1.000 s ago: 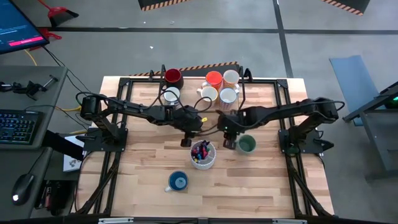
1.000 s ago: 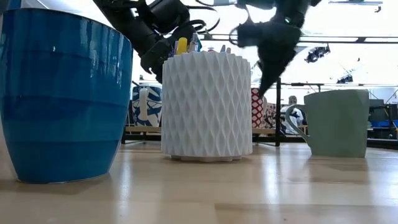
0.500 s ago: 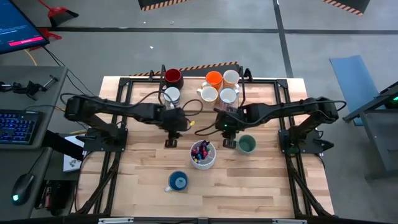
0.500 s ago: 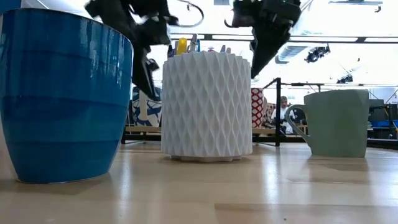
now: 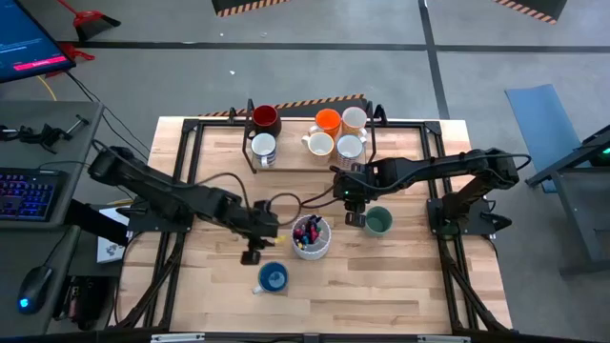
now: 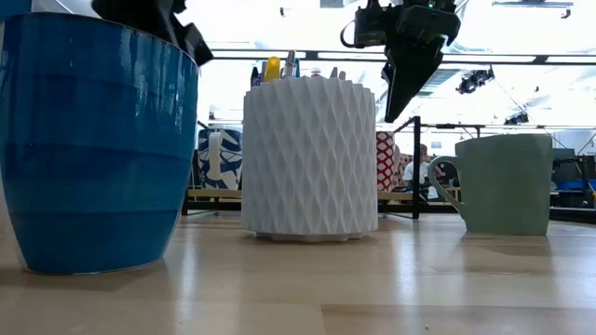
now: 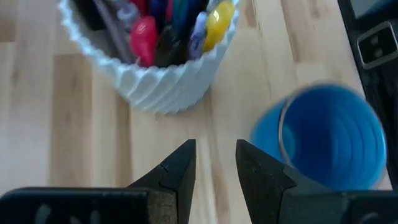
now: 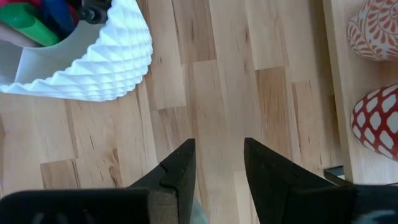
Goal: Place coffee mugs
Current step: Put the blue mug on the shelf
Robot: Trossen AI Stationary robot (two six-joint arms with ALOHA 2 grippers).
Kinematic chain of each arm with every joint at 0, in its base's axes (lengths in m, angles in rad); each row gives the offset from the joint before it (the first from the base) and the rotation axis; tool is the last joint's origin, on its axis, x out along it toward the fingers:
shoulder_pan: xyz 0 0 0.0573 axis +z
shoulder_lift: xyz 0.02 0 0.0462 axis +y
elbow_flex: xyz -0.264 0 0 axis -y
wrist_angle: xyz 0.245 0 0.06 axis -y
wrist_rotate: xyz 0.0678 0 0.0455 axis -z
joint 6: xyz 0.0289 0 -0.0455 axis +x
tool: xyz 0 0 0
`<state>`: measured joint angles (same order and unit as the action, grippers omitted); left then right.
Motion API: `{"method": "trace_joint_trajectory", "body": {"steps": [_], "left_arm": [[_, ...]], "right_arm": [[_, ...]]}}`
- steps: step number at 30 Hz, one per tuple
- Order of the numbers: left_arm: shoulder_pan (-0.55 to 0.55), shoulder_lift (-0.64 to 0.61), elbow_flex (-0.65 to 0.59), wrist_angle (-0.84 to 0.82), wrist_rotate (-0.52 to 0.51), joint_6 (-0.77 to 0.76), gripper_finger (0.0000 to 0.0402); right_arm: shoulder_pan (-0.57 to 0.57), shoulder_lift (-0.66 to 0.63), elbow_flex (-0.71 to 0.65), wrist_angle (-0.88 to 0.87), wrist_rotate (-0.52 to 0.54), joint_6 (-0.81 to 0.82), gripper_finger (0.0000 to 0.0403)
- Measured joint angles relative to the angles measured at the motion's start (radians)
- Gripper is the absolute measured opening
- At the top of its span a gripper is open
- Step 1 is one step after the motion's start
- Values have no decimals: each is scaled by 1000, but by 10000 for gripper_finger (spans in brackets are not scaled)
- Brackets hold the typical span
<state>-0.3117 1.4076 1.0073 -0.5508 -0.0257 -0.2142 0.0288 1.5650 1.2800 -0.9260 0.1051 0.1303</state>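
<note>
A blue mug [image 5: 273,277] stands near the table's front edge and shows close in the left wrist view [image 7: 323,134]. My left gripper [image 5: 252,256] hovers open just to its far left, holding nothing [image 7: 215,168]. A green mug [image 5: 378,221] stands right of the white pen cup [image 5: 311,235]. My right gripper [image 5: 351,219] hangs open and empty above the wood beside the green mug [image 8: 219,165]. A dark red mug [image 5: 264,117], an orange mug [image 5: 328,120] and several white or cream mugs [image 5: 319,144] stand on a board at the far edge.
The ribbed pen cup [image 6: 309,154] full of pens stands between the blue mug [image 6: 93,140] and the green mug [image 6: 503,181]. Black frame rails [image 5: 191,152] run along the table's sides. Bare wood lies at the near right [image 5: 410,286].
My left gripper has swung from the far side of the pen cup toward the table's left and then toward the near edge, ending beside the blue mug, still open. My right gripper has risen a little. No mug has moved.
</note>
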Motion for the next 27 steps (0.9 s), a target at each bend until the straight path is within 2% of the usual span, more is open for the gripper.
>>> {"method": "trace_joint_trajectory", "body": {"steps": [9,18,27], "left_arm": [[-80,105,1,74,32,-137,104],[-135,105,0,82,47,-223,104],[-143,119,1,91,45,-229,104]], "right_arm": [[-1,0,0,-41,15,-8,115],[-1,0,0,-62,73,-8,115],[-1,0,0,-64,83,0,115]]}}
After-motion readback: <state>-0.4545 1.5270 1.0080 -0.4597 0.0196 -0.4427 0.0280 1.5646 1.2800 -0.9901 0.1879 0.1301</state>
